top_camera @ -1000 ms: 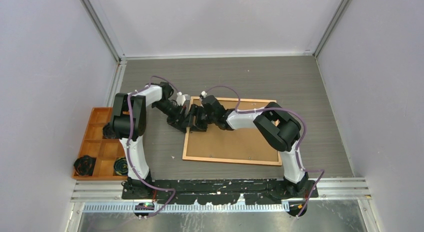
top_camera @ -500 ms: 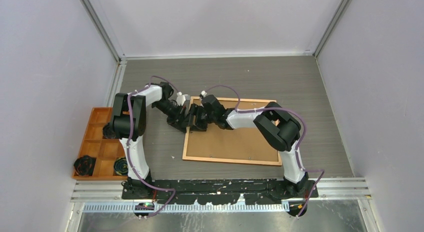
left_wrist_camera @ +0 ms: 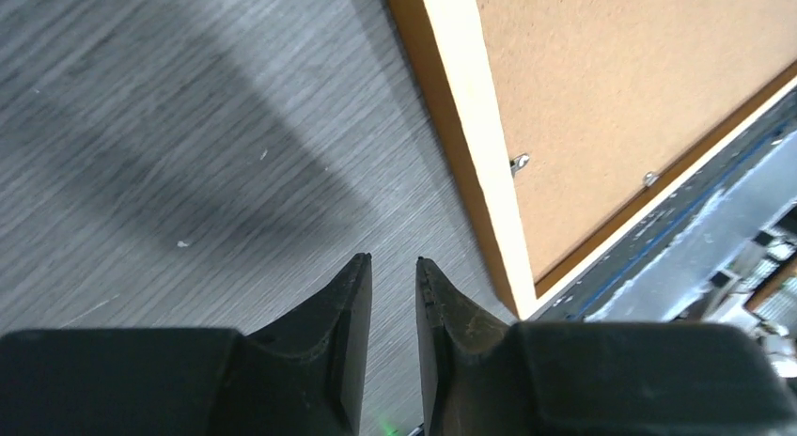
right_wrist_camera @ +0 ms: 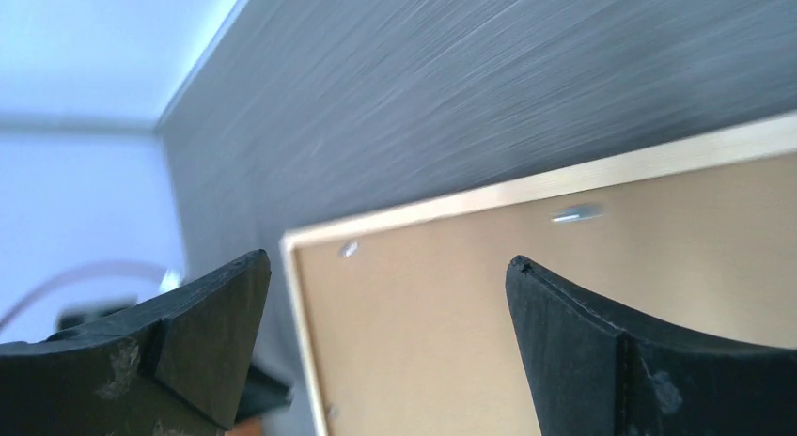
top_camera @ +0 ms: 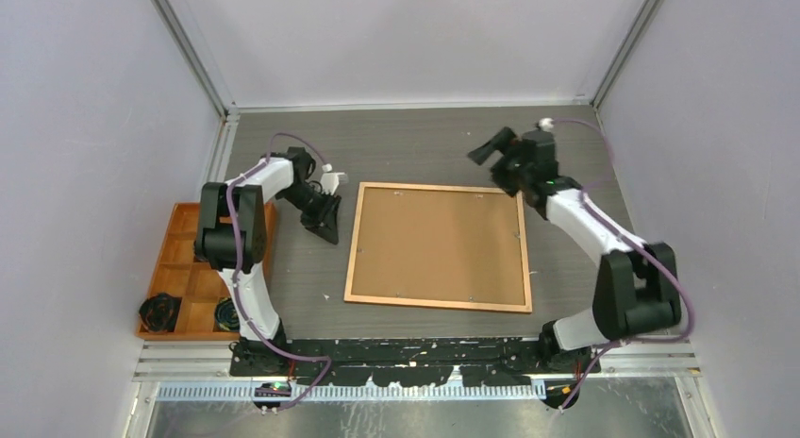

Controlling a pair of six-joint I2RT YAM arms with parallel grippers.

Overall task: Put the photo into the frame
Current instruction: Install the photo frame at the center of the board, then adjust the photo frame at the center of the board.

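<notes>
The frame (top_camera: 351,259) lies flat on the dark table with its brown fibreboard back (top_camera: 439,244) facing up. The photo is hidden. My left gripper (top_camera: 328,232) hangs just left of the middle of the frame's left side, over bare table. In the left wrist view its fingertips (left_wrist_camera: 395,260) stand a narrow gap apart with nothing between them, and the frame's rail (left_wrist_camera: 470,126) lies to their right. My right gripper (top_camera: 486,155) is raised beyond the frame's far right corner. Its jaws (right_wrist_camera: 383,257) are wide open and empty, with the frame's back (right_wrist_camera: 423,342) below them.
An orange compartment tray (top_camera: 189,268) sits at the left table edge, with black items (top_camera: 160,311) in its near cells. Small metal clips (left_wrist_camera: 519,161) line the frame's back. A metal rail (top_camera: 425,358) runs along the near edge, and walls close in on three sides.
Both grippers were together at the middle of the frame's left side. The right arm has swung away to the far right and opened wide. The left gripper drew back left off the frame and opened slightly.
</notes>
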